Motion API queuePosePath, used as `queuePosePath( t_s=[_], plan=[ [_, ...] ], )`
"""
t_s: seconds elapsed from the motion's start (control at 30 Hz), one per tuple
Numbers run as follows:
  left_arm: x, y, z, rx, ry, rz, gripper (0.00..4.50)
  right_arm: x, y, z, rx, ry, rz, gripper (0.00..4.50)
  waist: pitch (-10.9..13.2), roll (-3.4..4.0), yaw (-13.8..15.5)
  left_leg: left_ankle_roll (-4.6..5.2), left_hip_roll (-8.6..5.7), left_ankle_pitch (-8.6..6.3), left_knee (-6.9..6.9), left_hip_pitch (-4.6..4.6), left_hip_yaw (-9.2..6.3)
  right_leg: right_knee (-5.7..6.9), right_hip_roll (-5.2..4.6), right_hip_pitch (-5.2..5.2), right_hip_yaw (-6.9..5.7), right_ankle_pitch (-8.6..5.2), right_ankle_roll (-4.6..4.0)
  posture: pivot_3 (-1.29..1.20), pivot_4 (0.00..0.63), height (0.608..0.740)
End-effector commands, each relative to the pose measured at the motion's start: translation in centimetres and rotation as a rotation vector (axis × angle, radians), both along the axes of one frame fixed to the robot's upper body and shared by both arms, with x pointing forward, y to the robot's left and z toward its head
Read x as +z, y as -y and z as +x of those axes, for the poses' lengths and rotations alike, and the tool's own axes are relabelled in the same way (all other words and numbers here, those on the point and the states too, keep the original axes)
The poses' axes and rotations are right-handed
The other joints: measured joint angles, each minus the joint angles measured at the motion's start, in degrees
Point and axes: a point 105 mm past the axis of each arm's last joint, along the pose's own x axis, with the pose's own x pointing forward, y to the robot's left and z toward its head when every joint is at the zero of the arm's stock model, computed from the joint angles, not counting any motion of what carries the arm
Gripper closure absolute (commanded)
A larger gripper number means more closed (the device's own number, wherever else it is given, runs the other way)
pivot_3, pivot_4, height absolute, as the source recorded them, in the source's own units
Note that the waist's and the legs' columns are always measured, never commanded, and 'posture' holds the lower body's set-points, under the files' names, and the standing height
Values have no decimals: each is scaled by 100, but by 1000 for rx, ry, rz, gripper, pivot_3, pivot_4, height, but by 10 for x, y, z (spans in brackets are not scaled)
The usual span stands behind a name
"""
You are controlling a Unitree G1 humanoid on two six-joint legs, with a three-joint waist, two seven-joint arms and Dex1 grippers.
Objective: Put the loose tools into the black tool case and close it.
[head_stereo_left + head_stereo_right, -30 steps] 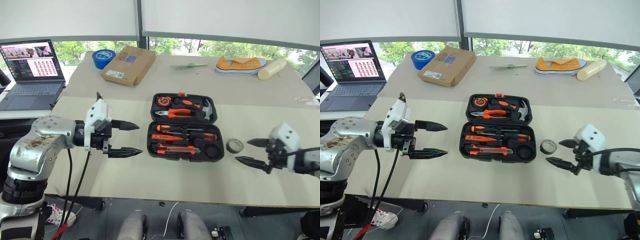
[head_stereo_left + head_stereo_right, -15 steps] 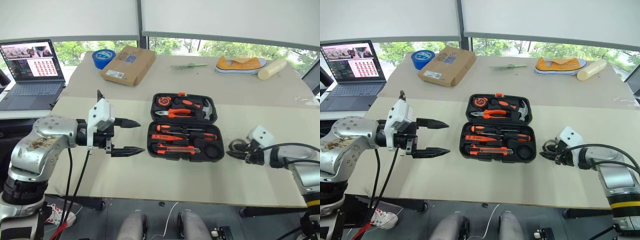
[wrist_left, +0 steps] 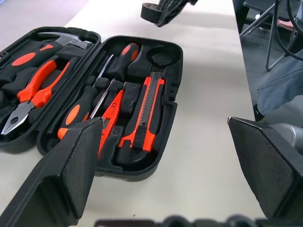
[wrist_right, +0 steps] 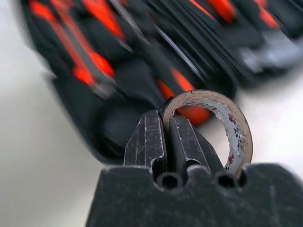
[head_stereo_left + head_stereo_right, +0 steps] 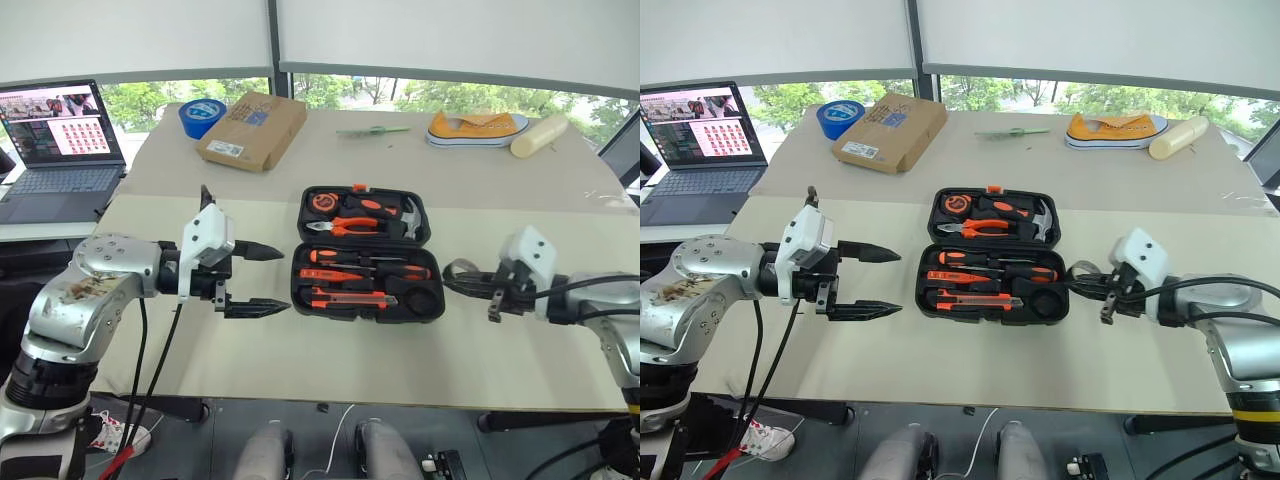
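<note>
The black tool case (image 5: pixel 368 315) lies open in the middle of the table. Its near half holds two long screwdrivers (image 5: pixel 372 264), a small orange screwdriver (image 3: pixel 111 116) and the utility knife (image 5: pixel 355 298). A round slot (image 5: pixel 424 299) at the near half's right end is bare. My right gripper (image 5: pixel 455 283) is shut on the rim of the small dark tape roll (image 4: pixel 232 118) and holds it off the table just right of the case. My left gripper (image 5: pixel 280 278) hangs open to the left of the case with nothing between its fingers.
Hammer, pliers and tape measure sit in the case's lid (image 5: pixel 310 212). At the back stand a cardboard box (image 5: pixel 250 130), a blue tape roll (image 5: pixel 203 117), a shoe (image 5: pixel 478 128) and a pale cylinder (image 5: pixel 538 135). A laptop (image 5: pixel 60 140) is at the far left.
My right gripper shut on the tape roll, lifted it off the table and carried it left toward the case. The left gripper stayed where it was, open.
</note>
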Motion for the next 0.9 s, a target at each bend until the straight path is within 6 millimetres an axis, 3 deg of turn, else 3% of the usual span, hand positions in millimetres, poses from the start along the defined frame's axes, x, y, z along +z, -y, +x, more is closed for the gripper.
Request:
queuePosePath(
  t_s=[0.03, 0.37, 0.8, 0.9],
  plan=[
    [6, 2, -1, -18, 44, 11, 0, -2, -13, -2, 24, 11, -23, 4415, 0, 0, 20, 0, 0, 0, 1, 0, 0, -1, -2, 0, 0, 0, 0, 0, 150, 735],
    [8, -1, 0, -11, 51, 20, 0, -33, -17, -3, 20, -37, -100, 4415, 0, 0, 40, 0, -4, 0, 1, -2, 3, -3, -2, -1, -1, 0, 0, 0, 150, 735],
    [6, -3, 5, 5, 58, 18, 0, -12, -16, -11, 47, -25, -103, 237, 0, 0, 43, 0, -3, 0, 1, -1, 1, -4, 0, 0, -3, 0, 0, 0, 150, 735],
    [2, -7, 11, 48, 52, 30, 0, 0, -8, -6, 14, -11, -81, 90, 0, 0, 45, 0, -3, 0, 0, -1, 2, -5, 0, 0, -3, 0, 0, 0, 150, 735]
  ],
)
